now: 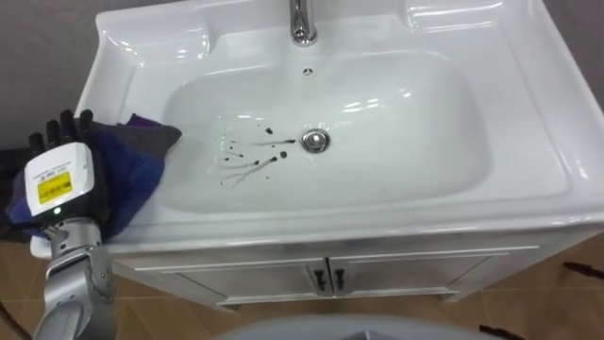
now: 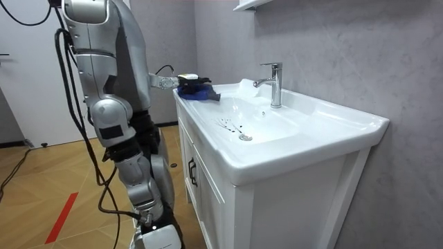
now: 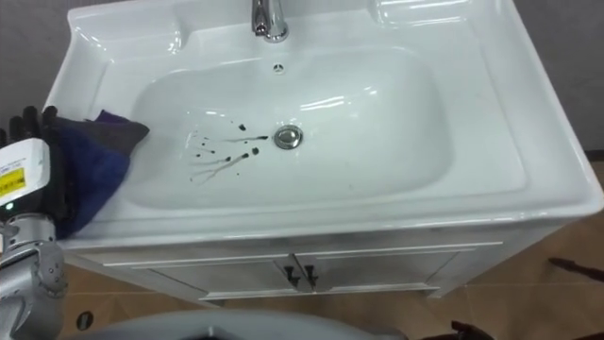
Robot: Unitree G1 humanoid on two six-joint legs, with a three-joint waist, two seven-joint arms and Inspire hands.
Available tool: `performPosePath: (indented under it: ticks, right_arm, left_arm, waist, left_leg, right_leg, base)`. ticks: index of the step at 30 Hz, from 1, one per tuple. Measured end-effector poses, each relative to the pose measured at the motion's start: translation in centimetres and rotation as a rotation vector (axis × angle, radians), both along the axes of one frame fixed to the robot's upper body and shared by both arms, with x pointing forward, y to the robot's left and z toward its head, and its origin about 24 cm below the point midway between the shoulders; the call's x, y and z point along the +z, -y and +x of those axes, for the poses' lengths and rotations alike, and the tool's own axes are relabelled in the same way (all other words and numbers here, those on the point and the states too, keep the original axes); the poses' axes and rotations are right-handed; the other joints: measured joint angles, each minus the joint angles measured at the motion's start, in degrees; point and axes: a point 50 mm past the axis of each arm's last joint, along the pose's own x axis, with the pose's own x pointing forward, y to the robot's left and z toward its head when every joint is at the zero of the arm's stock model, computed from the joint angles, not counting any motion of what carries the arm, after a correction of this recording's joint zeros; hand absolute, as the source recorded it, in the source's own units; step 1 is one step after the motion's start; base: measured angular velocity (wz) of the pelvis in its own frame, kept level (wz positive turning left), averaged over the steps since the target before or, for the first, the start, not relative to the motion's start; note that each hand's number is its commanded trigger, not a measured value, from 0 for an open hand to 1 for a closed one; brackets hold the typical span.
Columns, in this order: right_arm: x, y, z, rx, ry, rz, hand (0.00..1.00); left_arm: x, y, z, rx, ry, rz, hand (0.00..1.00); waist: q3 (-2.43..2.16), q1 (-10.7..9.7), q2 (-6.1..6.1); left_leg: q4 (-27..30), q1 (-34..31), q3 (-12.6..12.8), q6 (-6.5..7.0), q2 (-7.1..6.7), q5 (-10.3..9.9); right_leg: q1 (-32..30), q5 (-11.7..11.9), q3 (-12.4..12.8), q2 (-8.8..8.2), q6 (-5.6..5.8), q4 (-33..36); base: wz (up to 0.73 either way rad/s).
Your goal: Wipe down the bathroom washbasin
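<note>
In the room view I stand before the cabinet [image 2: 277,207], my left arm stretched out level to the far corner of the basin [image 1: 396,142]. Looking down, I see dark stains [image 1: 247,156] just beside the drain [image 1: 315,142]. The blue cloth [image 1: 137,165] lies on the basin's left rim, under my left hand [image 1: 58,175]. The hand rests back-up; its fingers are open and do not grip the cloth.
</note>
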Motion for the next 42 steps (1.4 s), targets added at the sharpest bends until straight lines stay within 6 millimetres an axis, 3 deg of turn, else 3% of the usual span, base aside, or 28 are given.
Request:
performPosePath:
  ticks: [12,23,24,25,26,35,42]
  right_arm:
    - [0.1,0.2,0.0,0.082,-0.063,-0.021,0.0]
    - [0.5,1.3,0.0,0.117,-0.078,-0.076,0.0]
    - [0.5,1.4,0.1,0.125,-0.077,-0.075,0.0]
    - [0.5,1.4,0.1,0.126,-0.075,-0.074,0.0]
    - [0.5,1.4,0.3,0.129,-0.068,-0.07,0.0]
    - [0.6,1.4,0.9,0.152,-0.047,-0.066,0.0]
    - [0.7,1.4,1.0,0.152,-0.045,-0.062,0.0]
  left_arm:
    - [0.3,-0.9,0.4,0.034,-0.114,-0.043,0.0]
    - [1.2,-2.0,2.5,0.028,-0.266,-0.129,0.0]
    - [1.5,-2.2,2.7,0.032,-0.279,-0.141,0.43]
    - [1.6,-2.3,2.8,0.033,-0.287,-0.142,0.58]
    - [2.0,-2.5,3.0,0.033,-0.305,-0.141,1.0]
    - [5.8,-3.6,5.1,0.046,-0.3,-0.119,1.0]
    - [7.1,-4.4,5.6,0.077,-0.324,-0.057,1.0]
  waist:
    - [-0.37,0.09,0.8]
    - [-0.21,-0.43,2.18]
    - [-0.22,-0.33,2.26]
    - [-0.23,-0.36,2.27]
    - [-0.21,-0.44,2.3]
    - [0.2,-0.78,2.62]
    - [0.65,-1.77,2.82]
  left_leg:
    - [0.29,0.34,1.76,0.22,0.08,0.15]
    - [0.35,0.49,2.24,0.23,0.17,0.15]
    - [0.35,0.5,2.24,0.23,0.2,0.15]
    - [0.35,0.51,2.24,0.23,0.22,0.15]
    - [0.34,0.46,2.23,0.23,0.26,0.15]
    - [0.23,-0.02,2.22,0.23,0.17,0.15]
    - [0.18,-0.33,2.16,0.23,0.0,0.15]
  right_leg:
    - [-1.04,0.02,2.39,0.1,0.04,1.13]
    - [-1.14,0.05,2.67,0.03,0.01,1.43]
    - [-1.16,0.05,2.73,0.03,0.01,1.43]
    - [-1.15,0.05,2.76,0.01,0.01,1.42]
    - [-1.14,0.06,2.77,-0.01,0.0,1.38]
    - [-1.18,0.05,2.85,-0.05,0.01,1.23]
    - [-1.21,-0.05,3.18,-0.07,0.01,1.14]
  base:
    - [-0.09]
    - [-0.01]
    - [0.0]
    - [0.0]
    - [0.0]
    - [0.0]
    - [-0.05]
